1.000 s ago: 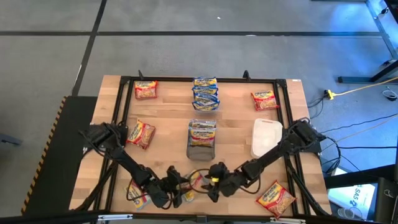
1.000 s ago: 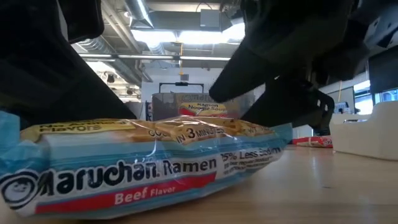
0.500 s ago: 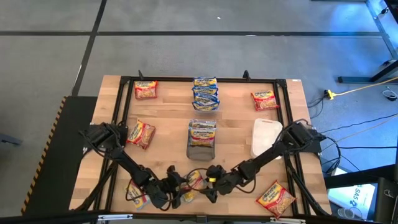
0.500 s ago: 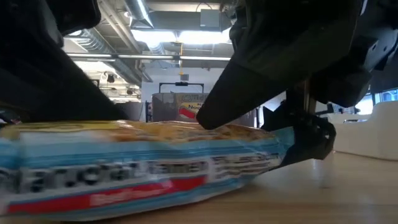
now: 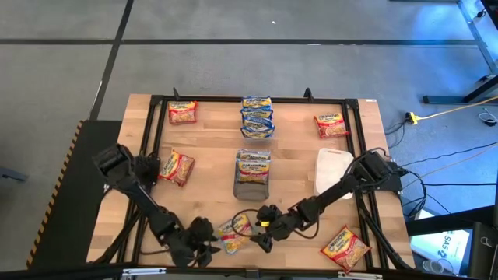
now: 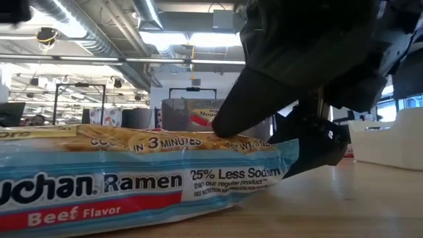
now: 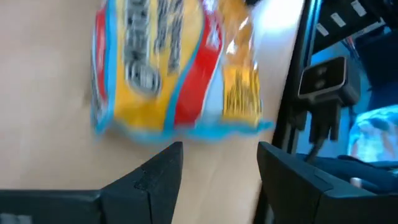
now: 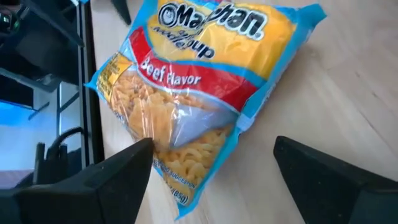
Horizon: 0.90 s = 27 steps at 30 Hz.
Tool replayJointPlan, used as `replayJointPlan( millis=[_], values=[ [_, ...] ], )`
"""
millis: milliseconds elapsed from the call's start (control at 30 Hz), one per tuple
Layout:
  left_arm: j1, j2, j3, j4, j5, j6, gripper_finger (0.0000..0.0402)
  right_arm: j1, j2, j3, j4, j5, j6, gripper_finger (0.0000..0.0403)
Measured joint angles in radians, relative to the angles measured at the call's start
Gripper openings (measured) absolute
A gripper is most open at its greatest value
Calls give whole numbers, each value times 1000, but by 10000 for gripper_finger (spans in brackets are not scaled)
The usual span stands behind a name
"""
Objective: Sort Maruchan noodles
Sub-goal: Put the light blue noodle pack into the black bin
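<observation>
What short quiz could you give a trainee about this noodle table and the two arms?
1. True or false: the right gripper is clamped on the beef packet.
2. What holds the packets at the table's middle? A) dark mesh basket B) a cardboard box C) a blue bucket
3. Fill in: the flavor printed on the packet by the grippers is ____.

Key
1. False: its fingers stand open and short of the packet; the left gripper is open too.
2. A
3. Beef
</observation>
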Motion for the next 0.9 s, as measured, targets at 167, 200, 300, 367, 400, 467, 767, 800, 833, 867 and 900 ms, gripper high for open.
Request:
replayJointPlan(
  millis=[167, 200, 300, 367, 400, 467, 767, 800, 833, 867, 900],
  values=[
    [-13, 47, -1, -21, -8, -62, 201, -6, 0, 0, 1, 15, 39, 335],
    [-10, 54, 0, -19, -15, -62, 201, -7, 0, 0, 1, 17, 44, 335],
    [6, 69, 2, -10, -34, -37, 201, -8, 2, -1, 6, 25, 62, 335],
    [19, 75, 2, -1, -42, -10, 201, -7, 8, -1, 19, 27, 77, 335],
    [25, 76, 2, -1, -45, 6, 201, -7, 13, -1, 35, 24, 85, 335],
    [37, 77, 2, -2, -50, 33, 201, -7, 24, -1, 74, 21, 87, 335],
    [59, 78, 2, 2, -55, 95, 201, -7, 31, -2, 104, 5, 101, 335],
    [59, 78, 2, 2, -57, 96, 201, -7, 38, -2, 115, 7, 109, 335],
    [59, 78, 2, 3, -57, 96, 201, -7, 41, -2, 122, 8, 112, 335],
    [59, 78, 1, 5, -58, 96, 201, -7, 41, -2, 123, 5, 113, 335],
    [59, 78, 1, 6, -59, 99, 201, -7, 48, -1, 129, 3, 117, 335]
  ],
)
